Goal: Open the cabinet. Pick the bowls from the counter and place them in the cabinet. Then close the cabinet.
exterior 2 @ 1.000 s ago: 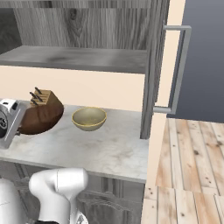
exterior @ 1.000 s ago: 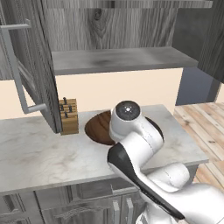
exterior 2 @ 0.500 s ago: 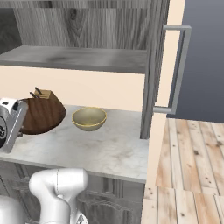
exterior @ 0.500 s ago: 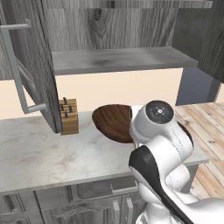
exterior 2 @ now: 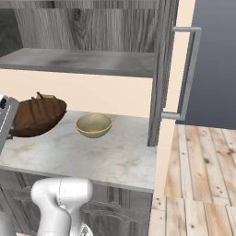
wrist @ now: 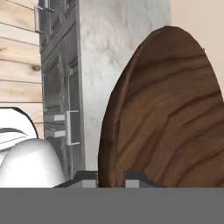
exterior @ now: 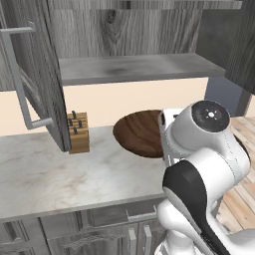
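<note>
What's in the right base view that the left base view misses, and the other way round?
Right base view alone: the tan bowl on the counter, and the right door's handle. Left base view alone: the left door's handle, and the arm's upper joints. Both: the wooden bowl, tilted above the counter, the knife block, and the open cabinet's shelf.

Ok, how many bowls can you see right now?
2. The dark wooden bowl is held tilted in the end effector, above the counter. The smaller beige bowl sits on the counter to its right, below the open cabinet. None look hidden.
</note>
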Tool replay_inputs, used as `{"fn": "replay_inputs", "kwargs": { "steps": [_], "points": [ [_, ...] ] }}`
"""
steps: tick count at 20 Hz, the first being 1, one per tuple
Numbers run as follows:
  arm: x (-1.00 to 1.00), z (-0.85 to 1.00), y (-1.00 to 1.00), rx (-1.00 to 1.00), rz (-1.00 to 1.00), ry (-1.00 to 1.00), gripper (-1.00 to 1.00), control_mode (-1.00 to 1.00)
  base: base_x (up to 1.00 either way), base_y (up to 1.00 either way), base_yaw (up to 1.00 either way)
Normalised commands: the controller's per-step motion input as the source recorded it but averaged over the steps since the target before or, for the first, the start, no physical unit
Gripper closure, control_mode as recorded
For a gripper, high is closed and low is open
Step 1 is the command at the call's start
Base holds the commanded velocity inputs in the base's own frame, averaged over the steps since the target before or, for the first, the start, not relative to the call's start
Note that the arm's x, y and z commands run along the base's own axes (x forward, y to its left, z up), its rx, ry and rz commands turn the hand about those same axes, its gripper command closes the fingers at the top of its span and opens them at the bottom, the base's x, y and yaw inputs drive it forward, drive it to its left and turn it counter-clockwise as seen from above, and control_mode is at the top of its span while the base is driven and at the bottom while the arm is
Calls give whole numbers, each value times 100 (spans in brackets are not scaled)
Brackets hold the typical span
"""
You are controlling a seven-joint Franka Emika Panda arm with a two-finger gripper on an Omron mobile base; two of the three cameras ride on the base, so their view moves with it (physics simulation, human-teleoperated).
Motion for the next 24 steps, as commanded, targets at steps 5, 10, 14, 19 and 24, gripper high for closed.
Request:
{"fn": "replay_inputs", "kwargs": {
  "steps": [5,10,14,19,24],
  "points": [
    [-8,60,-16,-2,0,1,100,-100,0,0,0],
    [0,54,-27,-4,0,0,100,-100,0,0,0],
    [0,22,-27,-10,0,-5,100,-100,0,0,0],
    [0,2,-25,-13,1,-17,100,-100,0,0,0],
    [0,16,-20,-6,4,-21,100,-100,0,0,0]
  ]
}}
